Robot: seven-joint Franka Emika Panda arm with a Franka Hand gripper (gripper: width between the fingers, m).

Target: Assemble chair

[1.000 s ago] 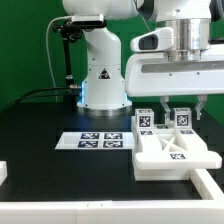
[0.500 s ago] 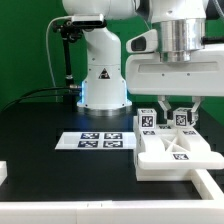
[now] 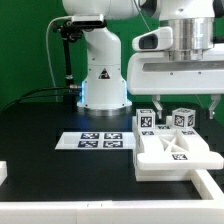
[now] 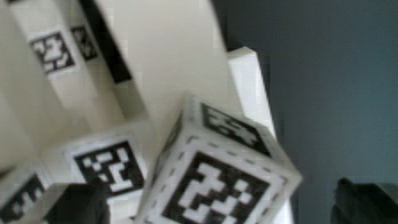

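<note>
- Chair (image 3: 172, 146): one partly built assembly of white plastic, at the exterior view's right on the black table (image 3: 50, 120), near the front edge.
- Flat slab (image 3: 176, 157): one, lying flat, with several tags visible on its top face.
- Tagged posts: two stand upright at the far side of the slab, left post (image 3: 146, 120) and right post (image 3: 183, 117), close together but apart.
- Gripper (image 3: 183, 98): hangs directly above the posts; jaws spread wide, holding nothing; one finger (image 3: 216, 106) shows to the right of the right post.
- Marker board (image 3: 93, 141): one, flat on the table, just left of the chair.
- Robot base (image 3: 101, 70): far side, behind the marker board.
- Wrist view: tagged block (image 4: 222, 170) fills the picture close up; further tagged white pieces behind it.
</note>
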